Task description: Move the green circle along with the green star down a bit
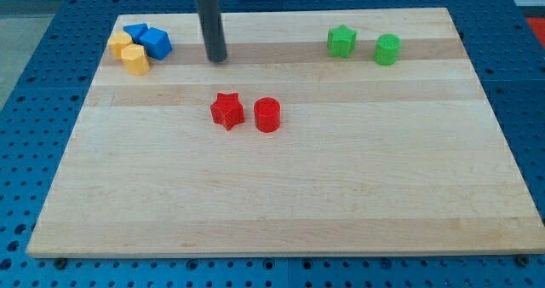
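The green star point(341, 41) and the green circle point(387, 49) sit side by side near the view's top right of the wooden board point(281, 194), the circle to the right of the star. My tip point(218, 59) rests on the board near the view's top, well to the left of both green blocks and not touching any block.
A red star point(226, 111) and a red circle point(266, 115) sit near the board's middle, below my tip. Two blue blocks point(149, 39) and two yellow blocks point(129, 52) cluster at the view's top left. A blue perforated table point(34, 83) surrounds the board.
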Controlling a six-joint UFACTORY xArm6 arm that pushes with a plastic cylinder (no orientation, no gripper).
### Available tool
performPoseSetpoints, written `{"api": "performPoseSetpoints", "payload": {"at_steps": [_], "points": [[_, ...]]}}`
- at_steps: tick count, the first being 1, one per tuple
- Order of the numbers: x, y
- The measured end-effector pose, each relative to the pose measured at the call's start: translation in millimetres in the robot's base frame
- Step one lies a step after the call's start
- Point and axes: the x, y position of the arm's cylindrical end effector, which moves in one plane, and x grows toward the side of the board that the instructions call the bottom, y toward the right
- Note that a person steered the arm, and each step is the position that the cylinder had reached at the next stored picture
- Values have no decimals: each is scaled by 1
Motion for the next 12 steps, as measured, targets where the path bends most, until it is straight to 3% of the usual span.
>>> {"api": "performPoseSetpoints", "payload": {"at_steps": [1,2,3,6,7,8,9,10,11,12], "points": [[23,32],[7,47],[15,34],[34,71],[62,197],[60,305],[7,304],[-16,268],[-23,302],[-64,309]]}}
